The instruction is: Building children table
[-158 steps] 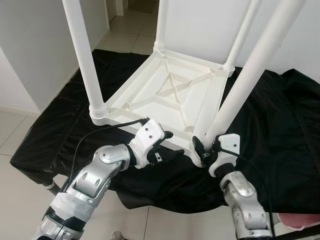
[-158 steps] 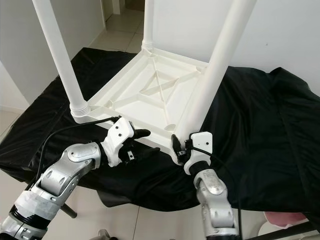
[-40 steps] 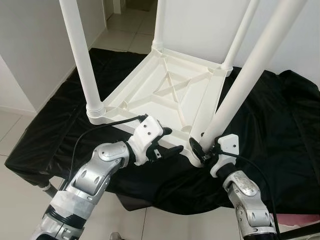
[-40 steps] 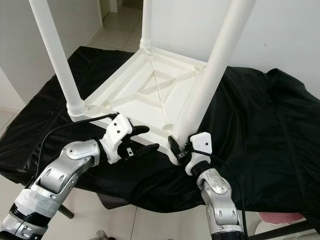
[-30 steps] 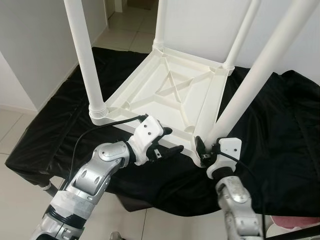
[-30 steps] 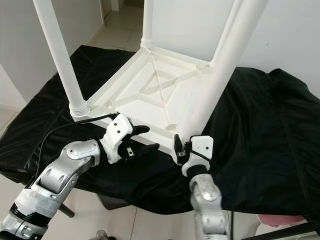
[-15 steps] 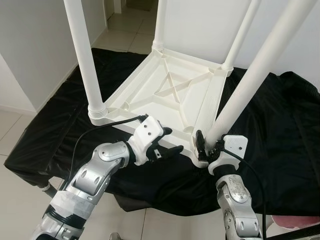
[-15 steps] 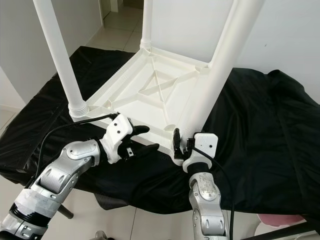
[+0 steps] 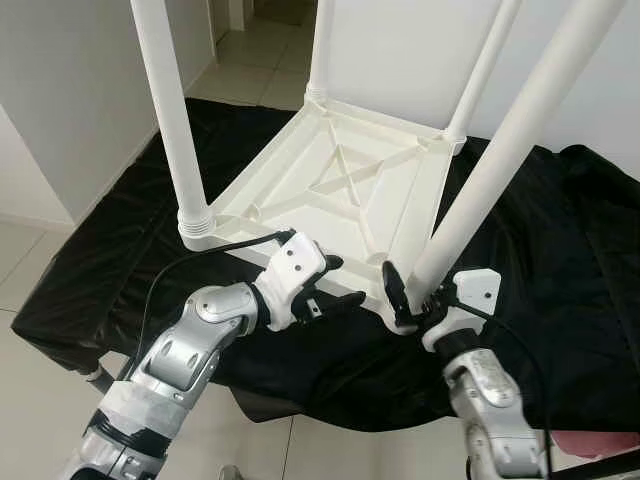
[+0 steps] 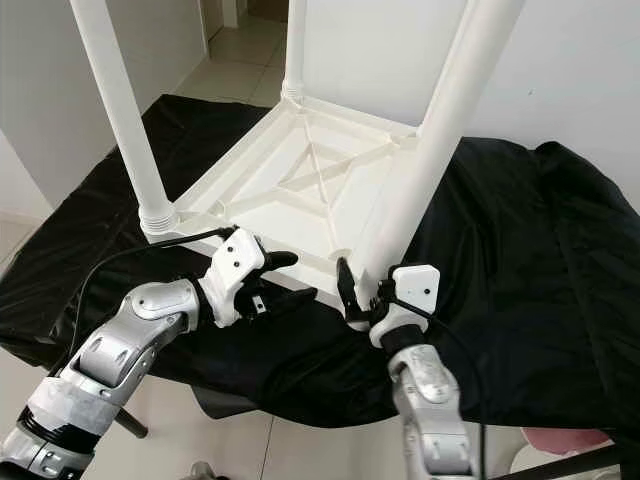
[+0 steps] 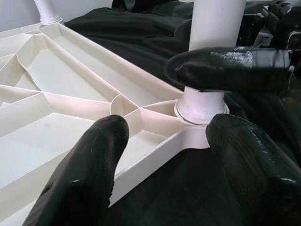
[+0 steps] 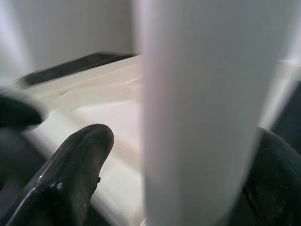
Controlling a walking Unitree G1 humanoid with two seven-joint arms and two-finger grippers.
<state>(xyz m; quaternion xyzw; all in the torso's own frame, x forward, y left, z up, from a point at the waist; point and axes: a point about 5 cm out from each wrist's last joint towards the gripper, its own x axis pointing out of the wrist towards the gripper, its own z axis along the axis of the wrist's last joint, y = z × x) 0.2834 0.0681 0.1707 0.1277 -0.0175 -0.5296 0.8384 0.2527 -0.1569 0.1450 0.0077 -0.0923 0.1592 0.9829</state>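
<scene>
Table: the white plastic children's table lies upside down on a black cloth, four white legs pointing up.
Near leg: the leg at the corner nearest the robot leans between the right gripper's fingers, its foot seated in the corner socket.
Right gripper: the right gripper stands at that corner, fingers spread a leg's width apart; one finger is on one side of the leg and the other on the far side. Whether the pads press the leg cannot be told.
Left gripper: the left gripper is at the table's near rim, just beside the same corner, fingers wide apart with the rim between them, holding nothing.
Edges: the near rim overhangs dark cloth just below both grippers.
Open room: bare cloth spreads well beyond the right gripper; tiled floor lies beneath the left arm.
</scene>
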